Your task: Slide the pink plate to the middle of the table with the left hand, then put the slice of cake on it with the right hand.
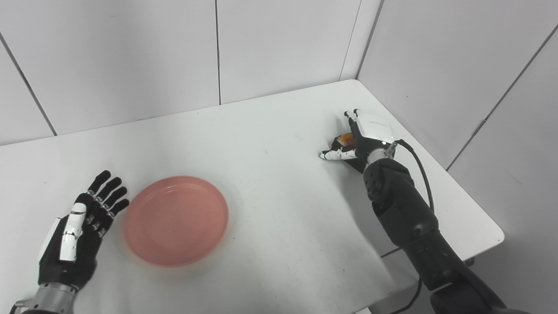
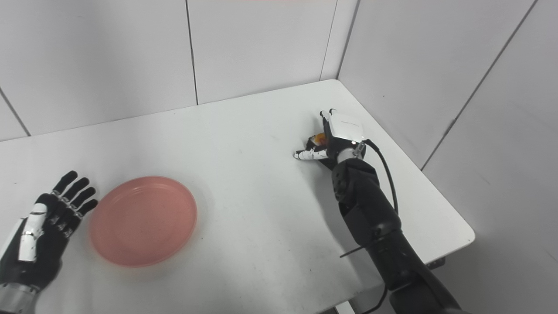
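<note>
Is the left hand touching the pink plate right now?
Touching. The right eye view shows a fingertip of the left hand right at the pink plate's rim.

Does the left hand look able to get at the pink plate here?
Probably yes: the left hand lies open just beside the pink plate, fingers near its rim, with the nearest fingertip right at it.

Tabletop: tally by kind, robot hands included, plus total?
Pink plate: 1, empty
Slice of cake: 1, mostly hidden by the right robot hand
Robot hand: 2, the left robot hand open beside the plate, the right robot hand over the cake
White table: 1
Total: 5
</note>
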